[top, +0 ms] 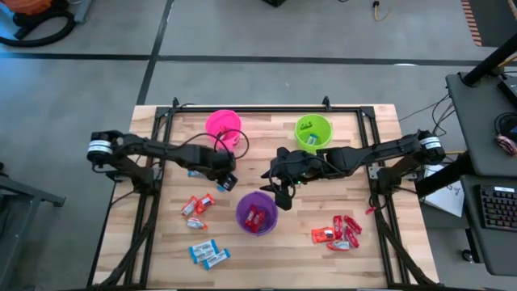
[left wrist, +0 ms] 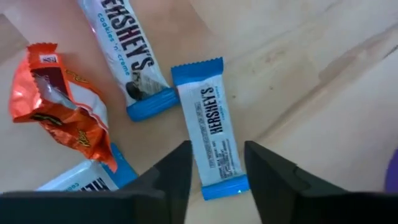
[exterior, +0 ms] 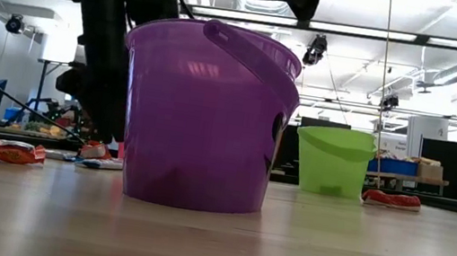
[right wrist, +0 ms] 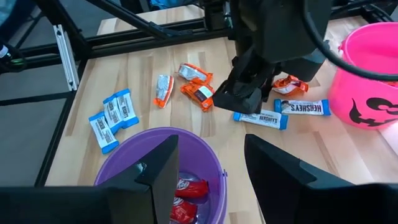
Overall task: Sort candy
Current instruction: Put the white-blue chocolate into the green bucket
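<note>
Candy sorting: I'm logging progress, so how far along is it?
Done: red candies lie in the purple cup. In hand: the left tool is open around a blue-and-white candy on the table; the right tool is open above the purple cup. Left: a red pile, orange candies and blue ones on the table.

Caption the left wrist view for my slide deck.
Left claw open, straddling a blue-and-white candy bar on the table.
</note>
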`<state>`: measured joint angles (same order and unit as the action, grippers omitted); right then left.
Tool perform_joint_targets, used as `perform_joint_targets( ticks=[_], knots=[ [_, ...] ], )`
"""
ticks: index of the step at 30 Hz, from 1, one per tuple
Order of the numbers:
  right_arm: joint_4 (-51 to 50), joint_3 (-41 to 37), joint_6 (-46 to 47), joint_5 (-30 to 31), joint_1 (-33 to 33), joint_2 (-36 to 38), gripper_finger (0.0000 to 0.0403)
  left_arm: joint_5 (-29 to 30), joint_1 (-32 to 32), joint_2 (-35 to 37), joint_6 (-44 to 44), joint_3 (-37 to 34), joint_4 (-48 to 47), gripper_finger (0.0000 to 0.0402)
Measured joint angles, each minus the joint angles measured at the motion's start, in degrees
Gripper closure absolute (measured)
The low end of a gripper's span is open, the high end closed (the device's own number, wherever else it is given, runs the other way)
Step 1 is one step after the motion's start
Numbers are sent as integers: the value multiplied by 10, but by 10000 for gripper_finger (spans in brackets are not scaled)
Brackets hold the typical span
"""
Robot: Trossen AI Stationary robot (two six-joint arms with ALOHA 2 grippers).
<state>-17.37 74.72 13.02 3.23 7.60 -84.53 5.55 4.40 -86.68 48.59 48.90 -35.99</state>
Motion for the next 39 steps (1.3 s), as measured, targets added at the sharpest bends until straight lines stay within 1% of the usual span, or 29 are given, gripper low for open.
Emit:
perform_joint_targets(
  ticks=[4, 7, 22, 26, 34, 36, 39],
  knots=[
    [-1, 0, -2, 14, 0, 0, 229, 18, -11, -10, 0, 0, 0, 229],
    [-3, 0, -5, 15, -1, 0, 229, 27, -16, -19, 0, 0, 1, 215],
    [-5, 0, -6, 15, -1, 0, 229, 29, -21, -77, 0, 0, 32, 213],
    [-5, 0, -6, 15, -1, 0, 229, 29, -23, -85, 0, 1, 32, 235],
    [-6, 0, -6, 15, -1, 0, 229, 27, -28, -87, 2, 2, 36, 313],
    [-7, 0, -6, 14, -1, 0, 229, 27, -30, -86, 2, 2, 36, 323],
    [-8, 0, -6, 14, -1, 0, 229, 29, -33, -84, 2, 1, 35, 324]
  ],
)
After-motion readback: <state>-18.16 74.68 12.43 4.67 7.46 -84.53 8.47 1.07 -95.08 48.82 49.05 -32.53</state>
